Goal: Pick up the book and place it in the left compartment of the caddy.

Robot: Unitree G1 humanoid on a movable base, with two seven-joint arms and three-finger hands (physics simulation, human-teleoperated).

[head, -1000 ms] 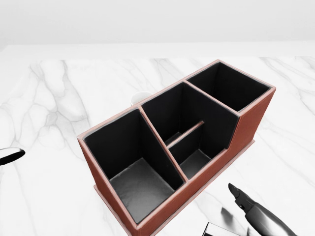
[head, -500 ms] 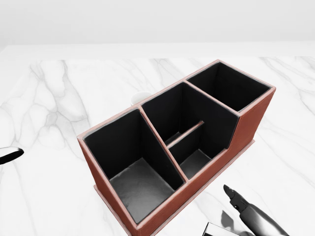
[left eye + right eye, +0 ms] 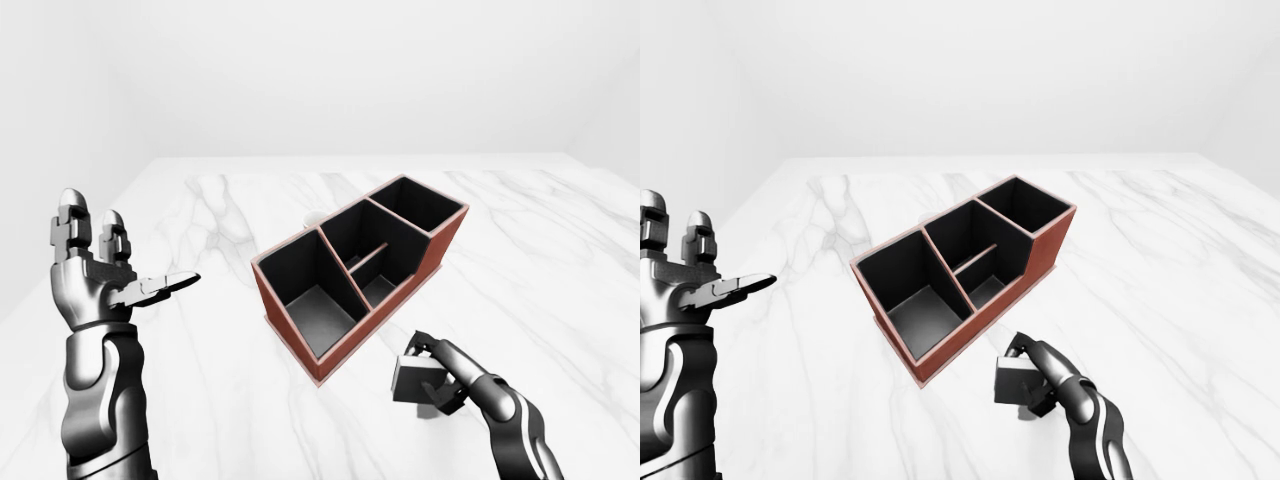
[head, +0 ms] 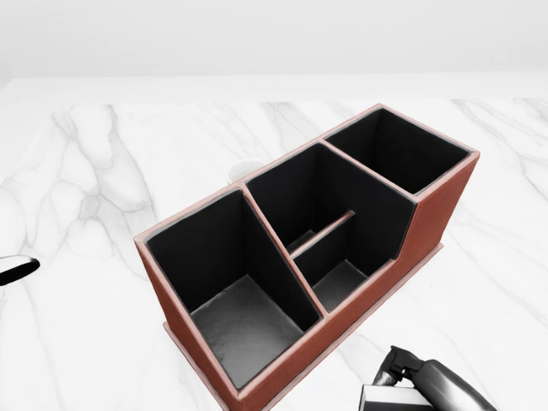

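The caddy (image 3: 447, 238) is a red-brown box with black compartments, set diagonally on the white marble table (image 3: 200, 340). Its left compartment (image 3: 318, 305) is the largest and holds nothing. The book (image 3: 408, 378) is a small dark grey block below and right of the caddy's lower corner. My right hand (image 3: 432, 375) has its fingers curled round the book; it also shows in the head view (image 4: 402, 364) at the bottom edge. My left hand (image 3: 110, 275) is raised at the far left, open and empty, well away from the caddy.
A small white round object (image 4: 246, 169) lies on the table just behind the caddy's upper side. The table's far edge (image 3: 360, 157) meets a plain white wall. The middle and right compartments (image 4: 398, 150) hold nothing.
My right hand's fingers were stretched out beside the book. They have now curled down and closed round it. The left hand and the caddy have not moved.
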